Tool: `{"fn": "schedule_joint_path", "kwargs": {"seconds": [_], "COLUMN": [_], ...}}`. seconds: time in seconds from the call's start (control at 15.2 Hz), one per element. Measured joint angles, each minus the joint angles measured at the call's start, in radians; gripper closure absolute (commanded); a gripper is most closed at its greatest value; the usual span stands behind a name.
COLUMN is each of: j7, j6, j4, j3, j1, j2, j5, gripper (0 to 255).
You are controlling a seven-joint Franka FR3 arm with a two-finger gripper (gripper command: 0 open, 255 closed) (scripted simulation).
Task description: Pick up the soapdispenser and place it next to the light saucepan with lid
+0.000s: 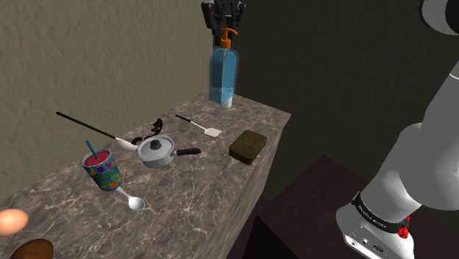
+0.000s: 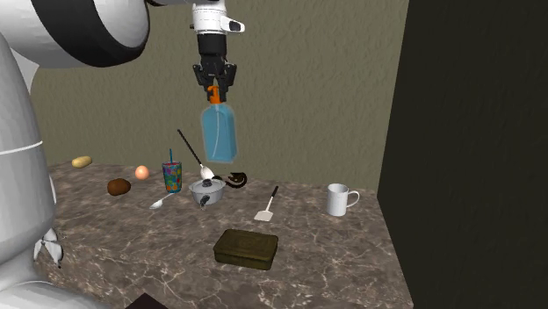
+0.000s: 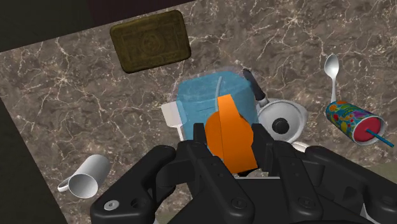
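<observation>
Tool (image 3: 229, 137) holds dispenser (image 3: 202, 100) above spatula (image 3: 170, 117), seemingly saucepan (image 3: 284, 118) too.

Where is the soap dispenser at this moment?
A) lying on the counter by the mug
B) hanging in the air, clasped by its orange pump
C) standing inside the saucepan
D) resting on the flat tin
B: the fingers clasp the orange pump, and the blue dispenser hangs clear of the counter.
</observation>
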Motion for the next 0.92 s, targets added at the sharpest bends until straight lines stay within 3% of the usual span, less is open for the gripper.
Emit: {"fn": "schedule_joint_path", "kwargs": {"seconds": [0.46,0.92], "j7": [0.140,0.149], "j6": [-0.071,0.028], "j4": [0.091,-0.052], "j3": [0.061,0.063], "j1": [0.083,0.084], "j2": [0.022,-0.022], "j5": [-0.009,-0.001], "gripper": [255,255]}}
